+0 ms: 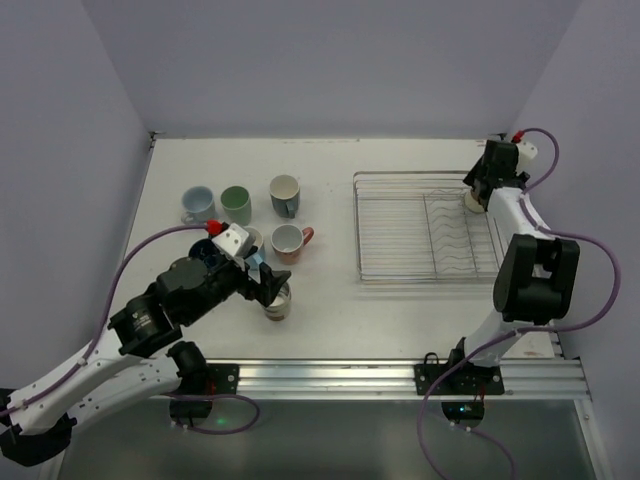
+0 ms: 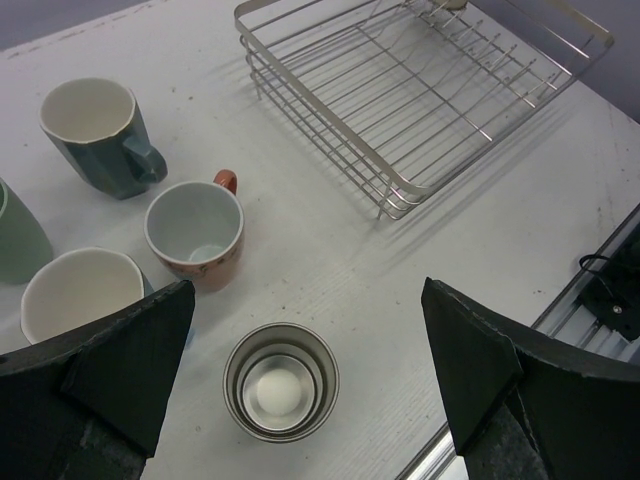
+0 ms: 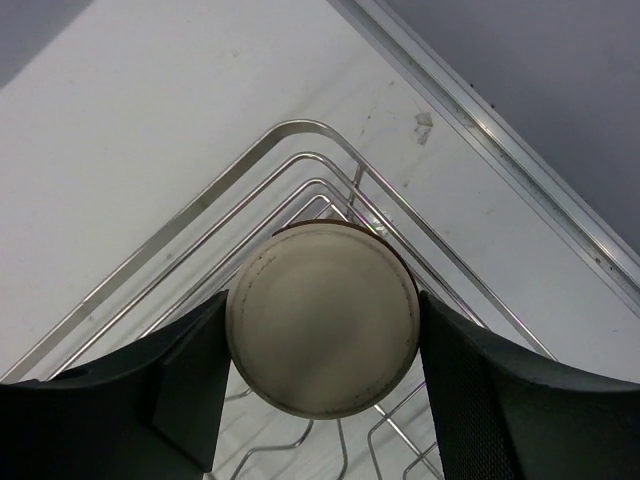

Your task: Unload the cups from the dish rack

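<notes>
On the left half of the table, six unloaded cups stand upright, mouths up: a light blue mug [image 1: 197, 205], a green cup [image 1: 236, 205], a grey-blue mug, a dark blue cup [image 2: 97, 135], a salmon-pink mug [image 2: 195, 233] and a pale beige cup [image 2: 80, 295]. Just in front of them the left gripper [image 2: 305, 345] hangs with its jaws spread wide, holding nothing. Directly beneath it, between the two fingers and touching neither, a grey tumbler [image 2: 281, 381] stands on the table with its mouth up.

Right of centre, the dish rack [image 1: 400, 240] looks bare across its flat floor and its divider prongs. One cup is left that can be seen, a beige cup [image 3: 322, 333] in the rack's far right corner, hard against the curved corner wires.

At that corner the right gripper [image 1: 480, 195] points down on the cup, a finger pressed to each side, so it appears clamped on it. The cup is upside down: its flat round base faces up at the wrist and its mouth faces the rack floor, so its long axis is upright, in line with the gripper's reach. Whether it has left the floor I cannot tell.

The right arm is the near one; the left is well apart. The next move likely calls for a straight lift, clear of the corner wires
</notes>
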Controlling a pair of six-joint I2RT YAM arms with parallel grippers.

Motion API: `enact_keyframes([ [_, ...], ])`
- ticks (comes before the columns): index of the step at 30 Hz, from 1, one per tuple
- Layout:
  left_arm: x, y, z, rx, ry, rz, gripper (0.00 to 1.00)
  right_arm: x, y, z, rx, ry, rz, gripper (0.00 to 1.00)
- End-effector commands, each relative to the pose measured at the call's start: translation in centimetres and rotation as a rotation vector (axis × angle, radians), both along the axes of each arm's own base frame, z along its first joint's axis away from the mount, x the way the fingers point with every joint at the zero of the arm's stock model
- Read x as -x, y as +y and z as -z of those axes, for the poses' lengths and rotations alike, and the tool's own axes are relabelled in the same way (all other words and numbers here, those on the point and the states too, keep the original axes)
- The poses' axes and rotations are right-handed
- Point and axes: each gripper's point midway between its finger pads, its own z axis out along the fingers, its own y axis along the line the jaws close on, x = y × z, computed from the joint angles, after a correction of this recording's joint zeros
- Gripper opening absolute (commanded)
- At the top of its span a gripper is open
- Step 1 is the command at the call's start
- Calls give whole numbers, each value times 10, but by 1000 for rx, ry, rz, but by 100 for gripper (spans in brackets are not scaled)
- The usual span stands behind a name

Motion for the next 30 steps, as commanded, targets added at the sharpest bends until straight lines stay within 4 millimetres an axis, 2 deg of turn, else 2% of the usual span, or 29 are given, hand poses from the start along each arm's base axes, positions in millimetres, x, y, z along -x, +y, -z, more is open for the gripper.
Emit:
enact_keyframes([
  [1,-7,-6,-10,31,-29,6,100,1,6,-88,12,-261,-27,35],
  [2,-8,-7,-11,34,-26,10,100,5,10,-90,0,-279,-42,35],
  [3,-8,-7,-13,42,-28,8,100,5,15,-100,-20,-327,-51,35],
  [4,-9,-8,-15,57,-30,8,100,11,21,-120,-29,-382,-67,35],
  [6,-8,-10,-21,82,-30,20,100,16,44,-125,-101,-437,-132,35],
  [7,-8,-13,-25,107,-29,29,100,24,57,-144,-123,-498,-175,35],
  [8,-6,-19,-28,120,-22,58,100,29,76,-138,-172,-513,-239,35],
  [10,-4,-27,-37,158,-14,85,100,38,117,-147,-258,-577,-343,35],
  [11,-4,-34,-38,166,1,106,99,53,134,-150,-287,-607,-394,35],
  [12,-1,-41,-43,201,14,134,99,62,173,-158,-363,-644,-498,35],
  [14,3,-55,-47,240,39,192,97,89,216,-166,-467,-688,-657,35],
  [15,4,-61,-49,261,49,210,96,104,249,-180,-545,-733,-774,36],
  [16,5,-67,-59,314,54,226,96,114,263,-184,-581,-746,-827,36],
  [19,0,-86,-62,383,100,257,95,156,305,-199,-722,-782,-1028,36],
  [21,-2,-94,-65,441,132,263,90,180,322,-206,-803,-814,-1130,35],
  [23,-3,-102,-57,462,171,272,85,201,337,-205,-859,-819,-1242,35],
  [24,-4,-105,-64,510,181,279,84,211,344,-204,-900,-811,-1275,35],
  [25,-5,-109,-61,520,198,281,82,219,349,-201,-924,-798,-1311,35],
  [30,-6,-120,-61,578,256,301,76,240,359,-181,-1024,-767,-1374,35],
])
